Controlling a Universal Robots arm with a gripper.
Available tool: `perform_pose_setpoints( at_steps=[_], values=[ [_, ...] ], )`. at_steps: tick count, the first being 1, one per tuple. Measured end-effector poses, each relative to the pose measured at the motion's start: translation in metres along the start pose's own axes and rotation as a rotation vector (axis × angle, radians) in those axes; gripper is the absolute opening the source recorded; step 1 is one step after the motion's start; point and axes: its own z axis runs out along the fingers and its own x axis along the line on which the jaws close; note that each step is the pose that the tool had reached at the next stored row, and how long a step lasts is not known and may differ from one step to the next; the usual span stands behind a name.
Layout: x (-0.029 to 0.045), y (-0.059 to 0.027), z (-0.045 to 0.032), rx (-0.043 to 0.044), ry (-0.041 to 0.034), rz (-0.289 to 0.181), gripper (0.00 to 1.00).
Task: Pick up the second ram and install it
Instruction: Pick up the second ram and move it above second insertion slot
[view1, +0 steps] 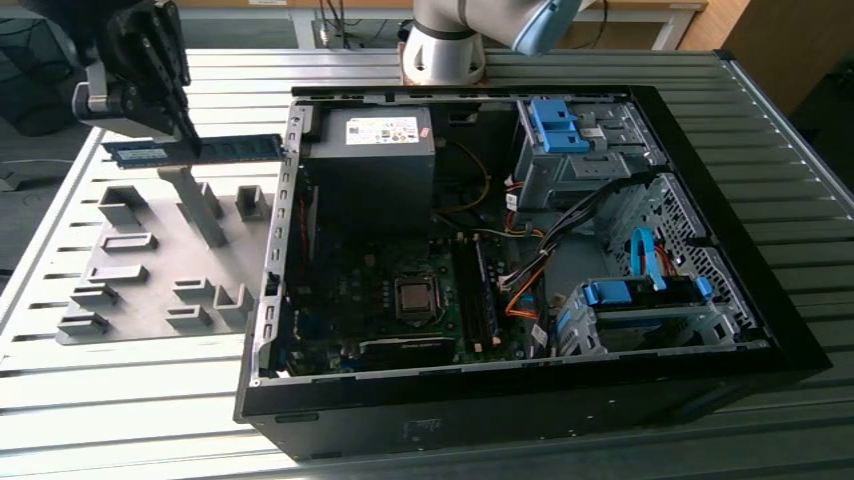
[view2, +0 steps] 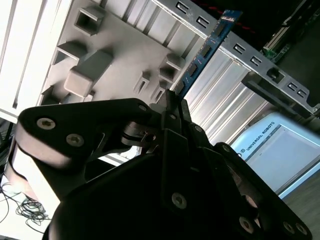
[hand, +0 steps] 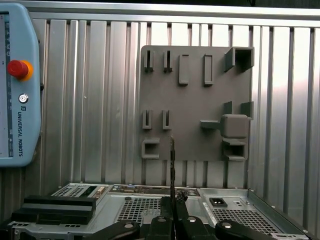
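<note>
Second wrist view, closest in: the claw (view2: 172, 100) is clamped on the second ram (view2: 205, 52), whose blue board with black chips runs away past the fingertips. In the exterior view the stick is held level at the far end of the grey holder plate (view1: 147, 270), one tip near the open computer case (view1: 534, 410). Plate and case rest on the ribbed metal surface (view1: 120, 400).
</note>
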Motion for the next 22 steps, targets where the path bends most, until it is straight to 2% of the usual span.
perform_pose_setpoints(
  at_steps=[11,22],
  values=[
    [0.0004,-0.0214,0.0002,-0.0001,0.0,0.0,0.14],
    [0.0012,-0.0607,0.0007,-0.0001,0.0,0.0,0.14]
  ],
)
